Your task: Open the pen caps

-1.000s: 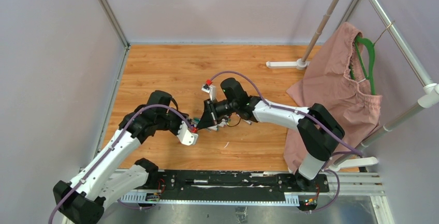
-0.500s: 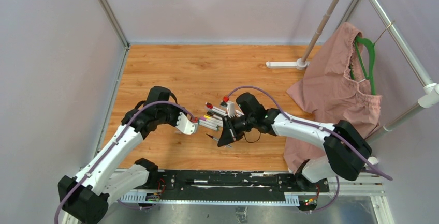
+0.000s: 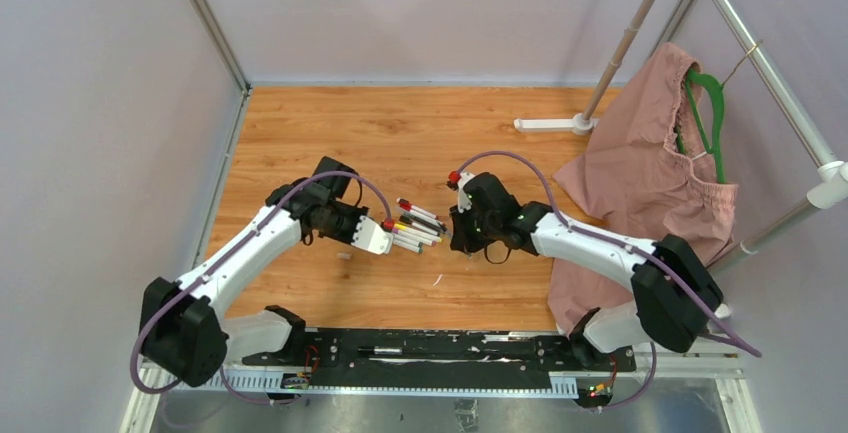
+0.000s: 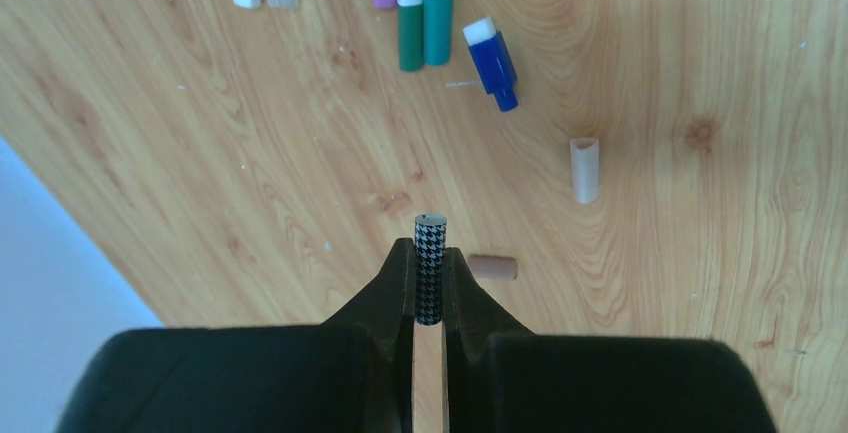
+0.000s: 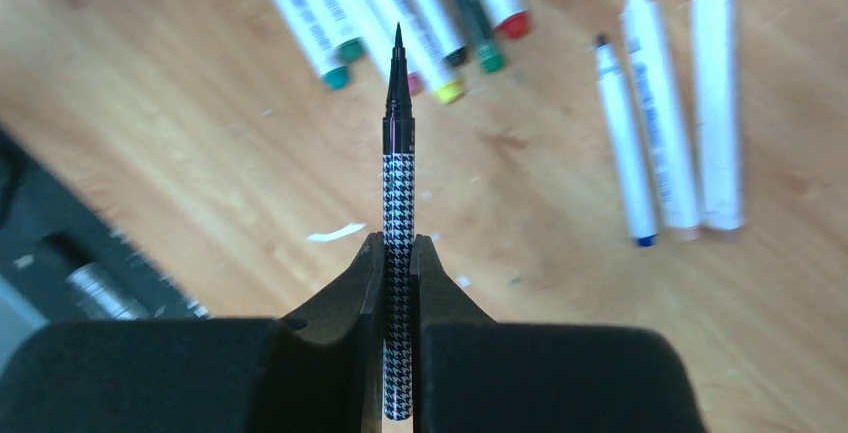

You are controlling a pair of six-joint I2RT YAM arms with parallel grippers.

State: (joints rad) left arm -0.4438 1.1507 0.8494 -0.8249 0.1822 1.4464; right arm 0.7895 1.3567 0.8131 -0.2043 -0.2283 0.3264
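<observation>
My left gripper [image 4: 430,253] is shut on a short black-and-white houndstooth pen cap [image 4: 430,243], held above the wood floor. My right gripper [image 5: 398,245] is shut on the matching houndstooth pen [image 5: 399,193], its bare black tip [image 5: 398,53] pointing away. In the top view the left gripper [image 3: 372,240] is just left of a bundle of white markers [image 3: 416,225] and the right gripper [image 3: 462,237] is just right of it. The markers carry green, red and yellow caps [image 5: 450,90]. Loose blue [image 4: 493,61], whitish [image 4: 584,168] and brown [image 4: 493,267] caps lie on the floor.
Three uncapped white markers [image 5: 660,123] lie right of the capped bundle. A pink garment [image 3: 640,173] hangs on a green hanger from a white rack at the right, whose foot [image 3: 550,124] rests on the floor. Grey walls enclose the wooden floor [image 3: 330,133].
The grippers, together a second ago, have pulled apart, the cap in the left and the pen in the right. The left has moved down beside the bundle; the right has swung back.
</observation>
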